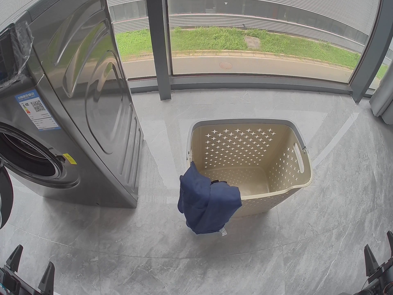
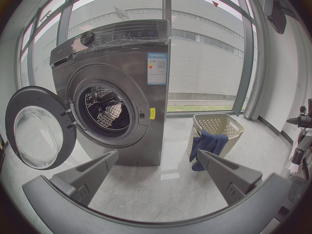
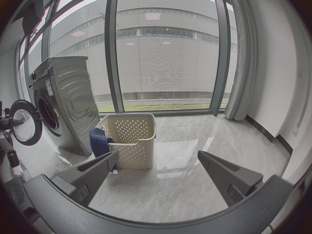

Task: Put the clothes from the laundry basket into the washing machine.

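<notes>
Jaws wide apart and holding nothing on both arms: the left gripper (image 1: 32,263) and the right gripper (image 1: 380,248) sit well short of the laundry basket (image 1: 249,121), on the robot's side of it, one toward each flank.

In the head view, the blue garment (image 1: 208,203) hangs over the basket's near-left corner. Most of it is outside the wall, reaching down toward the floor (image 1: 163,242). The washing machine (image 1: 94,103) stands left of the basket, apart from it.

In the left wrist view, the machine's door (image 2: 39,127) is swung open on the side away from the basket, and the drum (image 2: 105,111) is exposed.

In the right wrist view, the garment sits on the basket corner nearest the machine.

The likely trouble is that so little cloth lies inside the rim that a shallow pinch could let the garment slide to the floor. A snagged fold could also drag the light basket along.

The basket's near wall hides part of its bottom, so I cannot tell whether more clothes lie there. Something dark sits inside the drum; I cannot tell whether it is cloth or shadow.
</notes>
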